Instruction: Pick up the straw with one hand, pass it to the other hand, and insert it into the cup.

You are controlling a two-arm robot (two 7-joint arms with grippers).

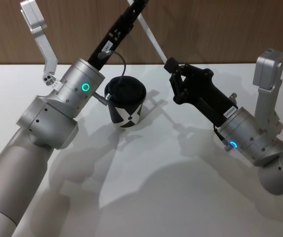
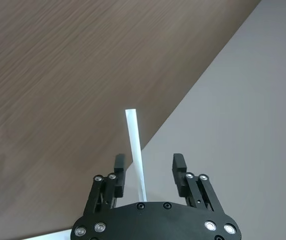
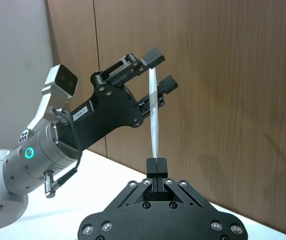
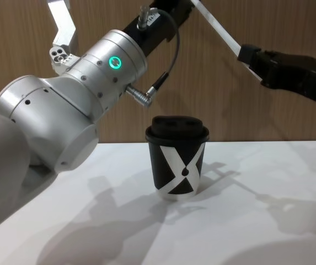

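Table (image 1: 181, 197): white, open room across lower frame.
Wall (image 1: 205, 29): wood, close behind the handover.
Left tool (image 2: 149, 162): upper centre, jaws apart astride straw (image 2: 136, 150); to close squarely before right lets go.
Right tool (image 3: 156, 162): clamped on straw's lower end.
Cup (image 1: 126, 106): centre, upright, lidded.
Straw: aloft, slanted, above right of cup.

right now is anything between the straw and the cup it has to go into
No object blocks the cup; its lid is bare. The straw is up in the air, shut in the right gripper, its top inside the open left gripper. The left wrist's cable plug hangs close above the cup's left side.
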